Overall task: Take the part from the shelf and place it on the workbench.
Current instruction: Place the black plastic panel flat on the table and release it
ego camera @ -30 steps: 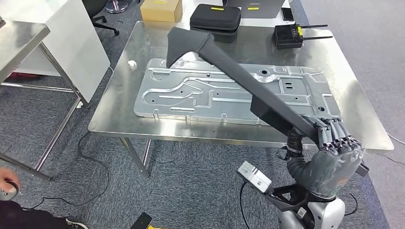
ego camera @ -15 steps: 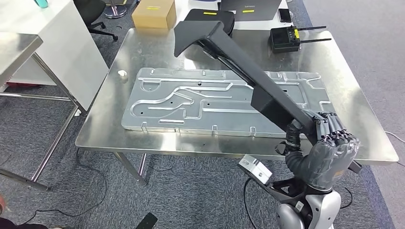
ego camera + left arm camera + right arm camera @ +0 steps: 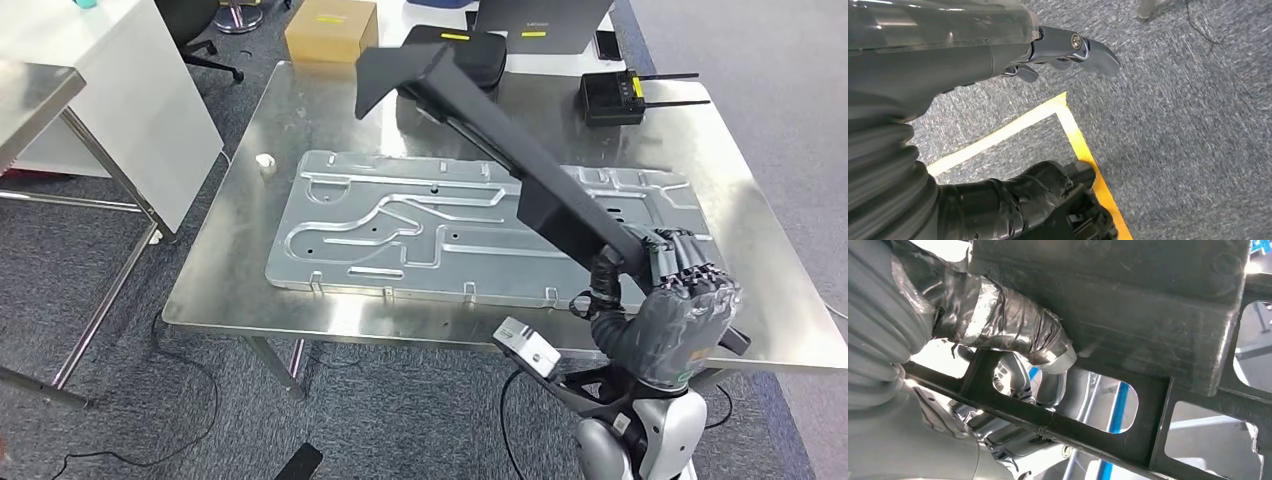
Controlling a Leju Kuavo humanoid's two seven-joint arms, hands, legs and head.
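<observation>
A long black part slants up over the steel workbench, its flared end high near the table's back. My right hand grips its lower end at the table's front right edge. In the right wrist view the taped thumb presses on the black ribbed part and fingers behind it show through its openings. My left hand hangs over the carpet, fingers apart, holding nothing.
A large stamped metal plate lies flat across the workbench under the part. At the back sit a black case, a cardboard box and a black radio unit. A small white object lies left of the plate. Yellow floor tape marks the carpet.
The camera has shifted, so the whole table sits differently in the picture. The part stays in my right hand, its flared end now further toward the table's back.
</observation>
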